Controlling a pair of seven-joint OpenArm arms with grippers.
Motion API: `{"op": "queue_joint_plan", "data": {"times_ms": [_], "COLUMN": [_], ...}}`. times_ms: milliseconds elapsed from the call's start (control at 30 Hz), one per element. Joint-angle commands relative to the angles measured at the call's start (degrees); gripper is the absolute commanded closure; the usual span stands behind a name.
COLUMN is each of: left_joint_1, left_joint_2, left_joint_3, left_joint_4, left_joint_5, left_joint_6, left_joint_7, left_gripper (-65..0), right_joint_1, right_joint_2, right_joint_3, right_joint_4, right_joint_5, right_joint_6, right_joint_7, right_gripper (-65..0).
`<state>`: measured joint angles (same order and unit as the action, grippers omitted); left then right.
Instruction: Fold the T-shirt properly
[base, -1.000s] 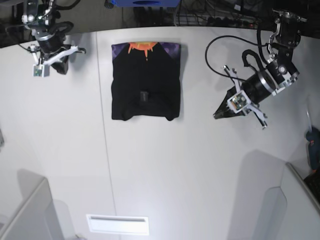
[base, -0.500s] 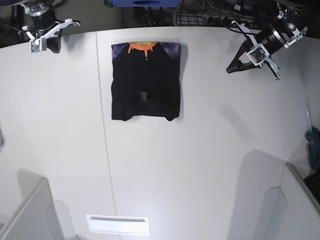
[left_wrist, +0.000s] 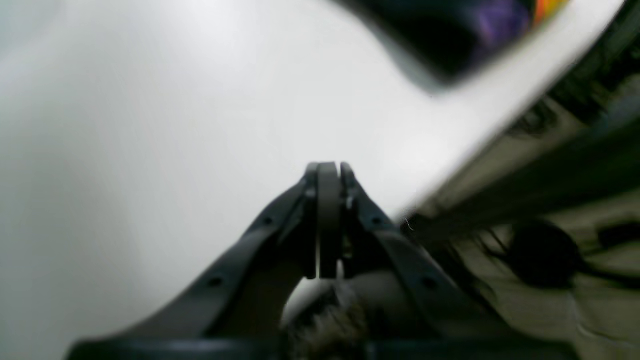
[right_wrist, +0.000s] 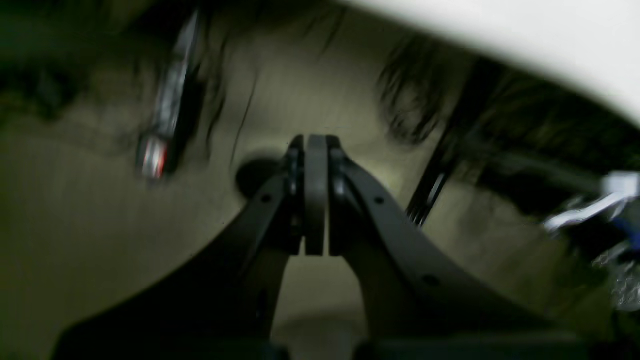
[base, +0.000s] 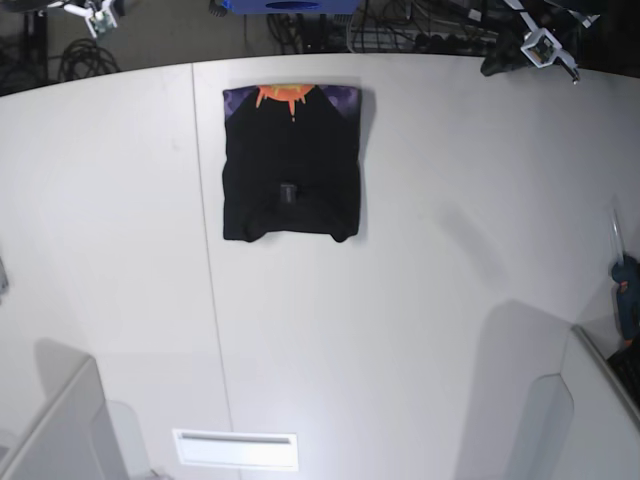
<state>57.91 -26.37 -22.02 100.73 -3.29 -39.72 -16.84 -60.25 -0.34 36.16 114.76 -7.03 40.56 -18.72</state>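
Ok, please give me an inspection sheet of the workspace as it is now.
Surface: white table, one seam line.
Job's things: T-shirt lies folded into a compact rectangle near the far edge, purple-orange print showing at the top.
Clutter: blue object at the right edge.
Grippers: left gripper shut, empty; right gripper shut, empty, off the table.
Cables: black cables behind the table.
Surroundings: blue box beyond the far edge.

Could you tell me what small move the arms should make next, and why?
Probably none beyond parking: the T-shirt lies as a compact folded rectangle on the table, and the left tool and right tool are shut, empty and off by the far edge.
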Motion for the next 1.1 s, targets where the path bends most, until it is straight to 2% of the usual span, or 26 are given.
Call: {"op": "queue_joint_plan", "data": {"times_ms": [0, 133, 267, 433, 567, 733, 800, 900, 967, 1067], "left_joint_1": [1.5, 2.6, 3.3, 2.6, -1.8, -8.0, -10.7, -15.5, -18.8, -24.3], "left_joint_2": [-0.6, -0.5, 0.7, 0.6, 0.4, 1.0, 2.1, 4.0, 4.9, 6.5], "left_joint_3": [-0.4, 0.4, 0.4, 0.4, 6.0, 12.0, 13.1, 13.4, 13.4, 13.4], "left_joint_4": [-1.0, -6.9, -13.3, -25.8, -36.2, -46.5, -50.7, -59.2, -64.8, -73.1], "left_joint_5": [-1.1, -1.1, -1.0, -1.0, -1.0, -1.1, -1.1, -1.0, -0.9, 2.5], "left_joint_6": [-0.3, -0.3, -0.3, -0.3, -0.3, -0.3, -0.3, -0.3, -0.3, 2.7], "left_joint_7": [-1.3, -1.4, -1.8, -11.9, -13.5, -13.5, -13.4, -13.5, -13.6, -13.7], "left_gripper": [0.0, 0.0, 0.0, 0.0, 0.0, 0.0, 0.0, 0.0, 0.0, 0.0], "right_joint_1": [-1.4, -2.0, -4.1, -3.9, 0.7, 10.4, 14.1, 20.4, 24.8, 30.8], "right_joint_2": [0.5, 0.6, 0.8, 4.9, 6.0, 9.2, 10.2, 11.9, 12.0, 12.0], "right_joint_3": [0.6, 0.6, -1.9, -9.4, -13.2, -15.7, -15.8, -15.9, -15.9, -15.9], "right_joint_4": [0.8, 0.4, -2.4, -11.2, -20.9, -37.8, -44.6, -57.3, -65.7, -76.6], "right_joint_5": [-1.5, -6.6, -6.7, -6.7, -6.8, -6.8, -6.8, -6.8, -6.8, -6.8], "right_joint_6": [-0.6, -0.6, -0.6, -0.6, -0.6, -0.6, -0.6, -0.6, -0.6, -0.6], "right_joint_7": [-1.1, -7.3, -10.5, -12.0, -11.9, -11.6, -9.5, -1.3, 2.2, 5.9], "right_gripper": [0.0, 0.0, 0.0, 0.0, 0.0, 0.0, 0.0, 0.0, 0.0, 0.0]}}
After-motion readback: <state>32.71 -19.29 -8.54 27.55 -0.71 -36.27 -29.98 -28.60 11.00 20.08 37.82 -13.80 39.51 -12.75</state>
